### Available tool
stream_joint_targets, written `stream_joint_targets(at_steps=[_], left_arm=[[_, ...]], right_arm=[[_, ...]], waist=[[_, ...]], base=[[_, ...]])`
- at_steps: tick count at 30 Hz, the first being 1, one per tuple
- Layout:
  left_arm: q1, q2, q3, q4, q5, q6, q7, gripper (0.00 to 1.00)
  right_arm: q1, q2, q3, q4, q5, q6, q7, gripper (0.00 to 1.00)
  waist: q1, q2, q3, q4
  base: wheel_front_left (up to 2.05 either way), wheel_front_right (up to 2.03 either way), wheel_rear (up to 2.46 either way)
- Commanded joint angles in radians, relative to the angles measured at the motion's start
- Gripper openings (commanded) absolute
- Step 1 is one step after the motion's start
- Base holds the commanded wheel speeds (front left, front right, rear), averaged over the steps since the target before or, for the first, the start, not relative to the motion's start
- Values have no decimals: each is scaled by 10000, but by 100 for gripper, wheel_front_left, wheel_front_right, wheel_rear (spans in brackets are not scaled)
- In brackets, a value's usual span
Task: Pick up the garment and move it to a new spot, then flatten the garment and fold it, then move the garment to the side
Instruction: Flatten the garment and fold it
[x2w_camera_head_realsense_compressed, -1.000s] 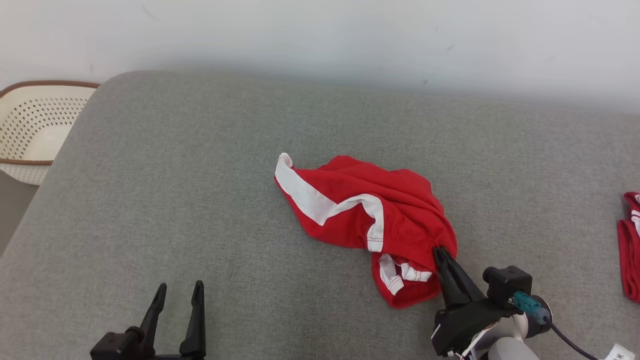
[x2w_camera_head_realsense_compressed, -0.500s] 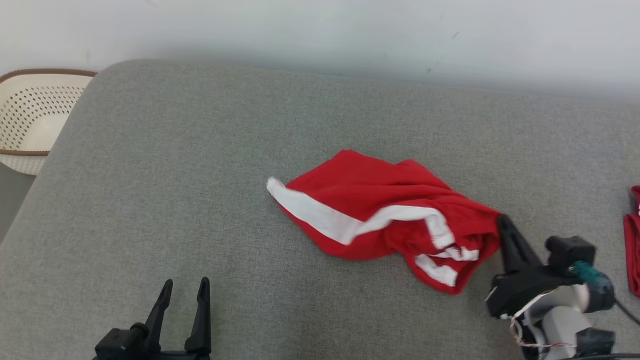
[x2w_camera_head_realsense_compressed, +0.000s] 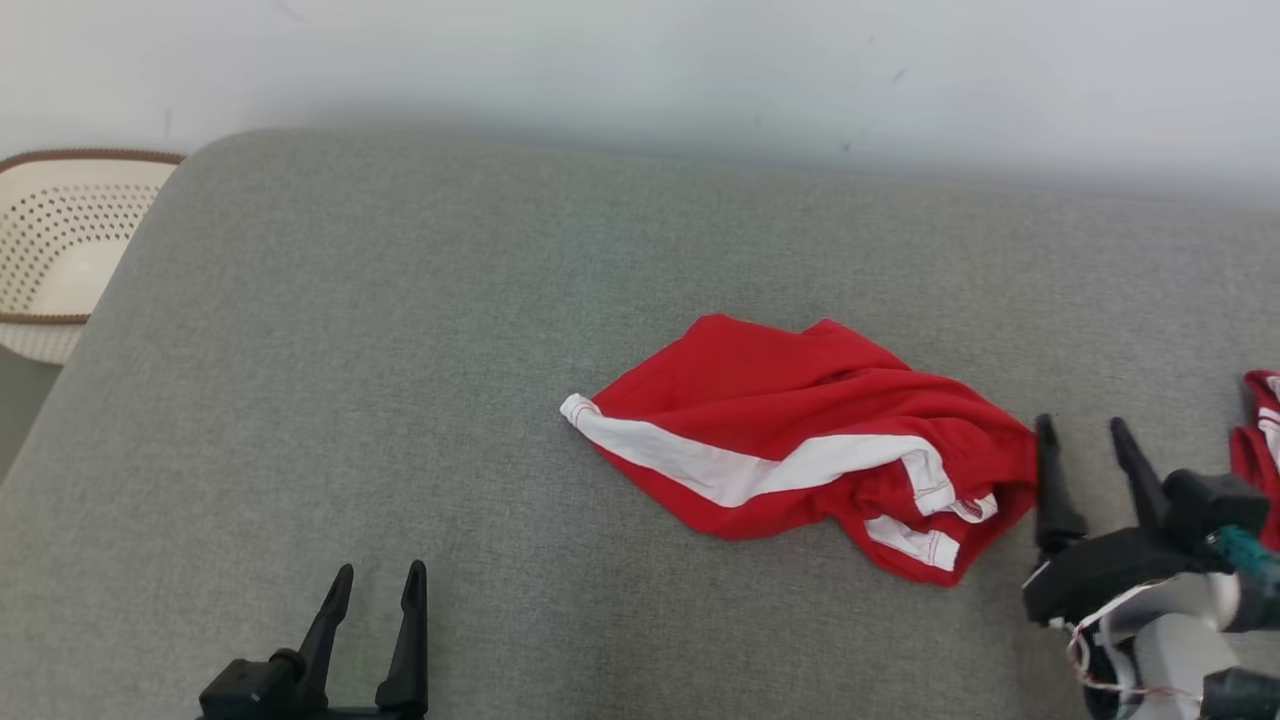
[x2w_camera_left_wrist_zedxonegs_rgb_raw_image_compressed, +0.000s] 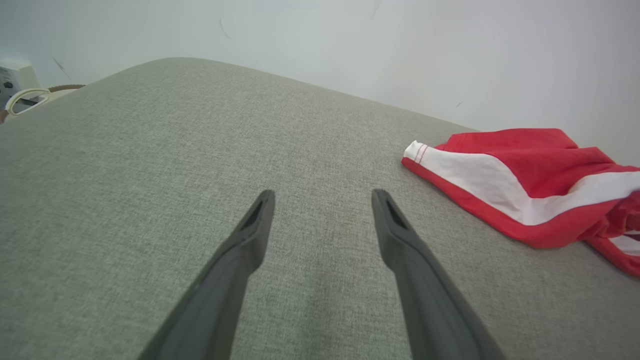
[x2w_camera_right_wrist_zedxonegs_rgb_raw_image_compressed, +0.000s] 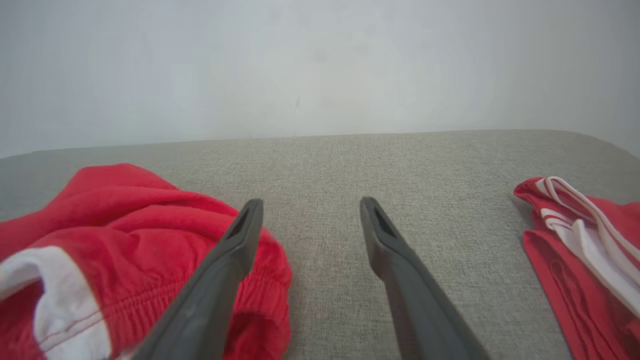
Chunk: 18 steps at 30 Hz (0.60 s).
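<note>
A red garment (x2w_camera_head_realsense_compressed: 800, 420) with a broad white stripe lies crumpled on a grey cushion (x2w_camera_head_realsense_compressed: 400, 400), a little right of the middle. It looks like a pair of shorts. The right pincer (x2w_camera_head_realsense_compressed: 1082, 425) stands just beside the garment's right edge with its two dark fingers spread wide and nothing between them. In the right wrist view, one finger overlaps the bunched red hem (x2w_camera_right_wrist_zedxonegs_rgb_raw_image_compressed: 125, 230); whether it touches the cloth cannot be told. The left pincer (x2w_camera_head_realsense_compressed: 380, 570) rests low at the near left, also wide open and empty, well apart from the garment. A second red garment (x2w_camera_head_realsense_compressed: 1262, 420) lies at the far right edge, and a pale perforated basket (x2w_camera_head_realsense_compressed: 60, 250) sits off the cushion to the left.

Judging by how things lie, the first step, moving the garment to a new spot, seems just done. The cloth is still wrinkled and doubled over at its right end, so flattening, folding and setting aside all remain.

A second ago the right pincer was shut on the garment's lower right hem, with the cloth bunched in a tighter heap. Half a second ago it was still pinched shut and drawing the cloth rightward. Now the fingers have parted and let go, leaving the garment stretched longer across the cushion. The left pincer has kept its place.
</note>
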Motion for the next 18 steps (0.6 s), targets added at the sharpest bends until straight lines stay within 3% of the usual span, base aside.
stream_joint_targets(at_steps=[1, 11, 18], left_arm=[[136, 3, 28, 35, 62, -17, -31, 100], [243, 6, -66, -46, 46, -34, -31, 100], [364, 6, -171, 101, 5, -88, -31, 100]], right_arm=[[234, 73, 134, -193, 106, -9, 3, 100], [1627, 173, 2314, -1669, 1108, -9, 4, 100], [1514, 129, 3509, -1376, 1829, -9, 4, 100]], waist=[[-1, 0, -147, -158], [-1, 0, -417, -616], [-1, 0, -421, -526]], base=[[0, 0, 0], [0, 0, 0], [0, 0, 0]])
